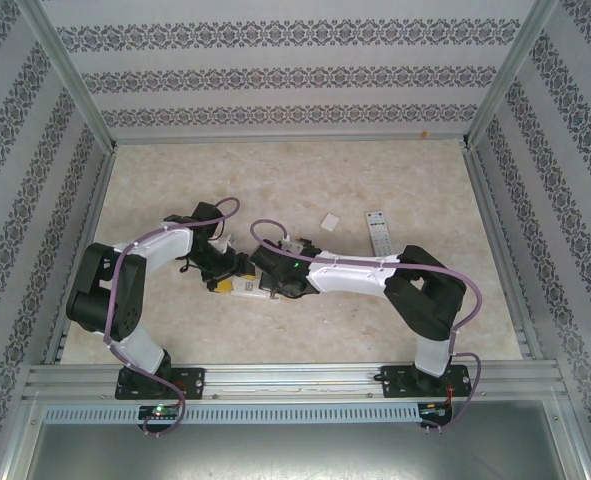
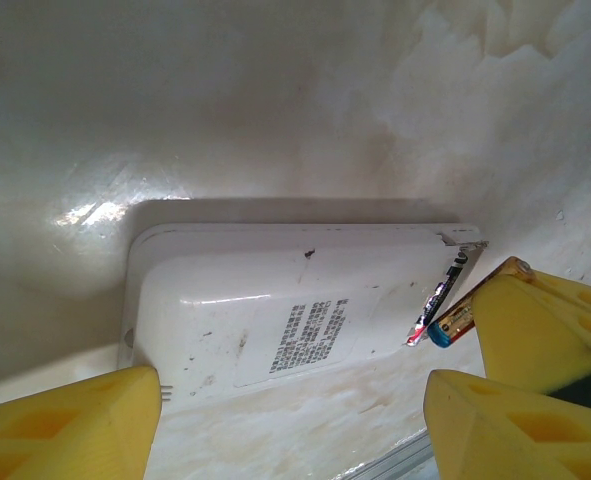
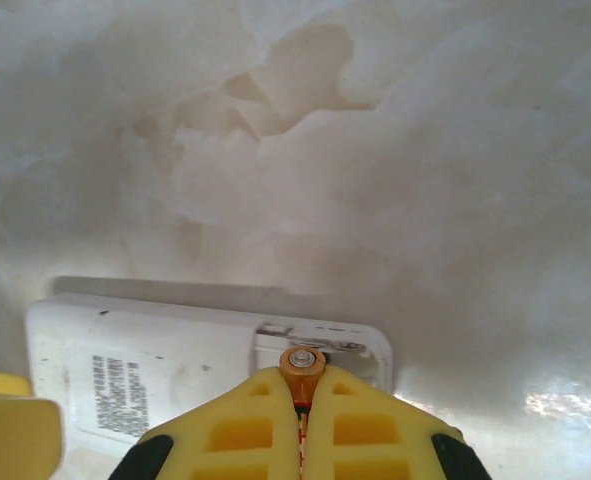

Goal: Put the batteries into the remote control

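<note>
The white remote control point(image 2: 275, 300) lies back up on the table, with a printed label and an open battery bay point(image 3: 360, 350) at one end. My right gripper point(image 3: 302, 388) is shut on an orange-banded battery point(image 3: 302, 363), whose metal tip points up, away from the bay. In the left wrist view that battery point(image 2: 457, 318) hangs at the remote's end, beside a dark slim battery point(image 2: 437, 298) lying in the bay. My left gripper point(image 2: 285, 430) is open, its yellow fingers point(image 2: 70, 425) standing wide on either side of the remote's near edge. From above, both grippers meet over the remote point(image 1: 247, 289).
A second white remote point(image 1: 378, 232) with buttons lies face up at the back right. A small white piece point(image 1: 331, 221) sits to its left. Metal frame rails and patterned walls enclose the marbled tabletop point(image 1: 305, 170).
</note>
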Controlling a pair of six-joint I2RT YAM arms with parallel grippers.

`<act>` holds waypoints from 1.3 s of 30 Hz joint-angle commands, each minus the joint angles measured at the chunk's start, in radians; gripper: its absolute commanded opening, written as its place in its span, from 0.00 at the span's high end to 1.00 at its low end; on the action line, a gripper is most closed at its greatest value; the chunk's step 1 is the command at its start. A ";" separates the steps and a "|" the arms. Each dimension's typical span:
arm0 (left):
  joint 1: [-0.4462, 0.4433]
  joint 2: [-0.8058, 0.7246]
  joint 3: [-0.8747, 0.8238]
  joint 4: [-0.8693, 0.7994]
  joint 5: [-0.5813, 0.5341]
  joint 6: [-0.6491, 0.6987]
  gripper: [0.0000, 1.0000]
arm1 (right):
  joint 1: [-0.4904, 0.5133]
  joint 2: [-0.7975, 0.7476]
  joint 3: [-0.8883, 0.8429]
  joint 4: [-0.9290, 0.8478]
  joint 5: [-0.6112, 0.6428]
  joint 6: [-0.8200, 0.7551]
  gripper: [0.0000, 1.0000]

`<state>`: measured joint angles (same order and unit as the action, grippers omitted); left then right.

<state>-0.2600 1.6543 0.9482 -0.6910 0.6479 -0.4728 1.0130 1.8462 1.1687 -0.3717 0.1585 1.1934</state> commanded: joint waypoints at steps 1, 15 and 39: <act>0.003 0.001 -0.018 0.003 0.010 -0.006 0.28 | 0.013 -0.024 -0.018 -0.037 0.040 0.005 0.95; 0.003 0.004 -0.012 -0.003 0.009 -0.003 0.28 | 0.012 0.017 -0.009 -0.031 0.011 0.012 0.93; 0.003 -0.007 -0.031 0.003 0.009 -0.004 0.28 | 0.018 0.015 -0.033 -0.042 -0.014 0.037 0.85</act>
<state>-0.2600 1.6543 0.9443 -0.6880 0.6491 -0.4728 1.0176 1.8618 1.1545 -0.3878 0.1501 1.2087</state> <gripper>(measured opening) 0.719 0.151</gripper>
